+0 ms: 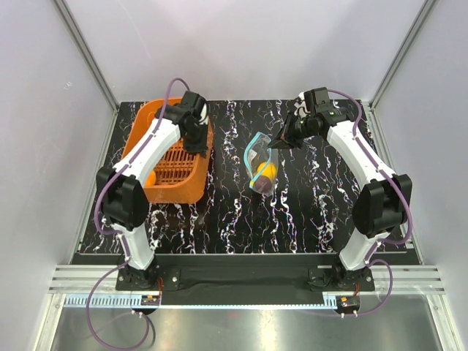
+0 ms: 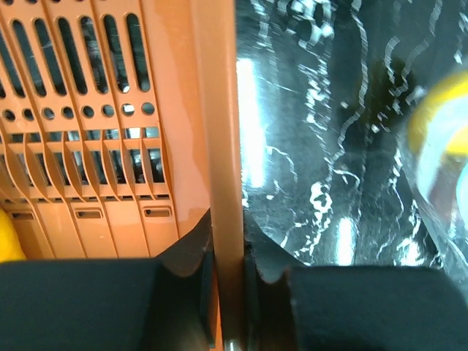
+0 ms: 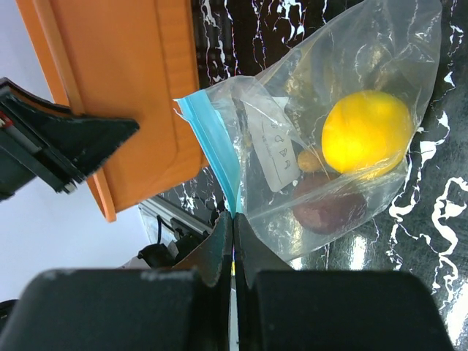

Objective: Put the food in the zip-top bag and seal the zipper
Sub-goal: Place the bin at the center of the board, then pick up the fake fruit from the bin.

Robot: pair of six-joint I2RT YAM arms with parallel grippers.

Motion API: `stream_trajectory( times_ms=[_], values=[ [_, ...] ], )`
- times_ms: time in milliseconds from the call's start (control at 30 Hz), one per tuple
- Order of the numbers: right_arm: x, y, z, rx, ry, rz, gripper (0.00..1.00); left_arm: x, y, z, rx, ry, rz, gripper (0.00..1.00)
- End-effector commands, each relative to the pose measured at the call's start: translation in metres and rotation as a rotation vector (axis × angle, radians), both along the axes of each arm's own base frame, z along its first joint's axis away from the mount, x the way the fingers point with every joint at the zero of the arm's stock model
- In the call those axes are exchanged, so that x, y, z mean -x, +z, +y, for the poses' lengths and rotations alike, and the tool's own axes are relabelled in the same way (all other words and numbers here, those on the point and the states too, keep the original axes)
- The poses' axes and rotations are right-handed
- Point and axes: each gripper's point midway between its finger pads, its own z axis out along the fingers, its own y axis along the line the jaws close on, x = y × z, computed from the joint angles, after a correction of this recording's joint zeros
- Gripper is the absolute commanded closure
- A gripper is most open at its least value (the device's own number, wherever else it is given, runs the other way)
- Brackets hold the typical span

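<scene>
Two claws are both clenched, each on a different thing. The left claw pinches the upright side wall of the orange slotted plastic basket, one finger inside and one outside. The right claw is closed tight on one end of the light-blue zipper strip of the clear plastic zip-top bag.

The bag hangs above the black marbled desk between the arms, just right of the basket. From the right claw's pinch it trails toward the near edge. The zipper's long axis runs away from the fingertips toward the near edge, so a sealing stroke would probably have to travel that way. The right arm is at the bag already; the left is close by but occupied.

Inside the bag sit a round yellow fruit and a dark reddish-purple fruit, with a small orange piece beside them.

From overhead the teal mouth edge makes an open loop, so the bag looks unsealed; the right wrist view shows only one strip and cannot settle that. The left wrist view catches a sliver of yellow piece inside the basket, possibly food not yet bagged.
</scene>
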Motion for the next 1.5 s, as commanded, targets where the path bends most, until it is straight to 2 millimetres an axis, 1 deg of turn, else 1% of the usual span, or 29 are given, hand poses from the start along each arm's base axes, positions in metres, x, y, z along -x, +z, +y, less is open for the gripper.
stream_trajectory(
  times_ms=[0, 67, 100, 133, 233, 333, 367, 400, 433, 467, 500, 533, 567, 600, 633, 667, 733, 800, 833, 867, 900, 933, 967, 1033, 1100, 1200, 1233, 1333, 1467],
  values=[
    [-0.001, 0.017, 0.001, -0.029, 0.009, -0.052, 1.0, 0.006, 0.009, -0.025, 0.071, -0.09, -0.033, 0.81],
    [0.0, 0.016, 0.002, -0.032, 0.012, -0.05, 1.0, 0.017, 0.013, -0.033, 0.105, -0.112, -0.039, 0.7],
    [-0.001, 0.015, 0.002, -0.033, 0.008, -0.047, 1.0, 0.019, 0.015, -0.04, 0.121, -0.129, -0.05, 0.5],
    [-0.001, 0.016, 0.002, -0.032, 0.009, -0.049, 1.0, 0.023, 0.016, -0.044, 0.139, -0.137, -0.05, 0.39],
    [-0.003, 0.013, 0.003, -0.036, 0.009, -0.045, 1.0, 0.032, 0.027, -0.055, 0.166, -0.159, -0.053, 0.01],
    [-0.004, 0.013, 0.003, -0.037, 0.007, -0.045, 1.0, 0.027, 0.054, -0.049, 0.151, -0.145, -0.112, 0.01],
    [-0.005, 0.013, 0.003, -0.038, 0.008, -0.047, 1.0, 0.022, 0.06, -0.042, 0.113, -0.123, -0.14, 0.01],
    [-0.004, 0.013, 0.003, -0.04, 0.008, -0.045, 1.0, 0.019, 0.074, -0.034, 0.095, -0.107, -0.158, 0.01],
    [-0.005, 0.011, 0.003, -0.04, 0.007, -0.043, 1.0, 0.017, 0.078, -0.027, 0.072, -0.094, -0.162, 0.01],
    [-0.005, 0.011, 0.004, -0.042, 0.009, -0.047, 1.0, 0.013, 0.077, -0.018, 0.033, -0.066, -0.16, 0.01],
    [-0.005, 0.011, 0.004, -0.044, 0.009, -0.048, 1.0, 0.016, 0.077, -0.005, 0.006, -0.037, -0.137, 0.01],
    [-0.005, 0.01, 0.005, -0.046, 0.009, -0.047, 1.0, 0.016, 0.077, 0.0, -0.001, -0.021, -0.128, 0.01],
    [-0.006, 0.009, 0.004, -0.049, 0.01, -0.048, 1.0, 0.015, 0.076, 0.014, -0.043, 0.012, -0.137, 0.01],
    [-0.006, 0.009, 0.005, -0.051, 0.01, -0.047, 1.0, 0.013, 0.077, 0.025, -0.054, 0.05, -0.142, 0.01],
    [-0.007, 0.009, 0.005, -0.053, 0.011, -0.05, 1.0, 0.015, 0.071, 0.033, -0.068, 0.078, -0.129, 0.01],
    [-0.007, 0.007, 0.006, -0.052, 0.014, -0.046, 1.0, 0.011, 0.075, 0.048, -0.076, 0.13, -0.156, 0.01],
    [-0.008, 0.007, 0.006, -0.052, 0.014, -0.045, 1.0, 0.011, 0.074, 0.062, -0.081, 0.217, -0.162, 0.01],
    [-0.01, 0.005, 0.007, -0.052, 0.018, -0.042, 1.0, 0.014, 0.064, 0.09, -0.136, 0.332, -0.149, 0.01],
    [-0.01, 0.005, 0.007, -0.051, 0.02, -0.046, 1.0, 0.017, 0.06, 0.097, -0.143, 0.389, -0.138, 0.01],
    [-0.01, 0.004, 0.007, -0.051, 0.019, -0.042, 1.0, 0.018, 0.06, 0.11, -0.18, 0.447, -0.156, 0.01],
    [-0.011, 0.001, 0.008, -0.051, 0.023, -0.038, 1.0, 0.026, 0.043, 0.119, -0.207, 0.486, -0.117, 0.01],
    [-0.012, 0.002, 0.008, -0.053, 0.021, -0.041, 1.0, 0.028, 0.037, 0.121, -0.201, 0.525, -0.101, 0.01],
    [-0.012, -0.001, 0.008, -0.055, 0.024, -0.033, 1.0, 0.033, 0.023, 0.124, -0.204, 0.532, -0.056, 0.01],
    [-0.014, -0.002, 0.009, -0.058, 0.024, -0.027, 1.0, 0.038, 0.012, 0.124, -0.214, 0.543, -0.019, 0.01],
    [-0.015, -0.003, 0.01, -0.059, 0.025, -0.028, 1.0, 0.046, -0.003, 0.132, -0.271, 0.564, 0.026, 0.01],
    [-0.015, -0.004, 0.008, -0.053, 0.023, -0.031, 1.0, 0.05, -0.013, 0.143, -0.326, 0.589, 0.023, 0.01],
    [-0.015, -0.005, 0.007, -0.05, 0.022, -0.03, 1.0, 0.053, -0.02, 0.146, -0.346, 0.591, 0.033, 0.01],
    [-0.015, -0.006, 0.004, -0.049, 0.015, -0.026, 1.0, 0.053, -0.028, 0.152, -0.383, 0.593, 0.033, 0.01],
    [-0.015, -0.004, 0.001, -0.051, 0.011, -0.03, 1.0, 0.049, -0.055, 0.158, -0.44, 0.57, 0.083, 0.01]
  ],
)
